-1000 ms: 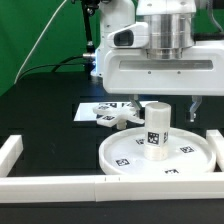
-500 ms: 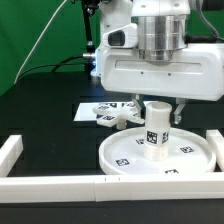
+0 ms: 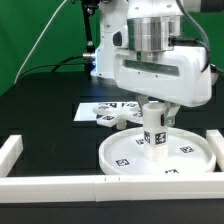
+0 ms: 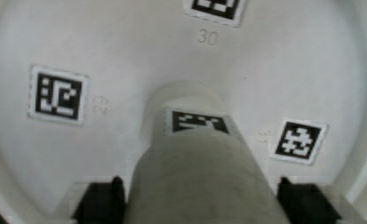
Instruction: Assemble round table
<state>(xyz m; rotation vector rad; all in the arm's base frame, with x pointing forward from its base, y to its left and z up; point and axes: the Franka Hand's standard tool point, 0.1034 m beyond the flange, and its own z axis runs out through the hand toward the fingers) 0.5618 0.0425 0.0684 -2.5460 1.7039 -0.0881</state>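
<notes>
The short cylindrical leg (image 3: pixel 153 126) stands upright at the middle of the large rimmed round disc (image 3: pixel 116 158), which lies flat on the black table. My gripper (image 3: pixel 153 104) has come down over the top of the leg. In the wrist view the leg (image 4: pixel 201 150) fills the space between the two dark fingers (image 4: pixel 105 198), and both pads press against its sides, so the gripper (image 4: pixel 205 200) is shut on it. Tags on the disc (image 4: pixel 91 60) show around the leg. The small cross-shaped foot (image 3: pixel 112 119) lies behind the disc toward the exterior view's left.
White border rails run along the front (image 3: pixel 50 185), at the exterior view's left (image 3: pixel 10 152) and right (image 3: pixel 214 140). The marker board (image 3: pixel 92 108) lies behind the foot. Cables hang at the back left.
The fingers, wide open a second ago, have closed in on the leg. The hand has since turned about its vertical axis, so its body now looks slanted in the exterior view.
</notes>
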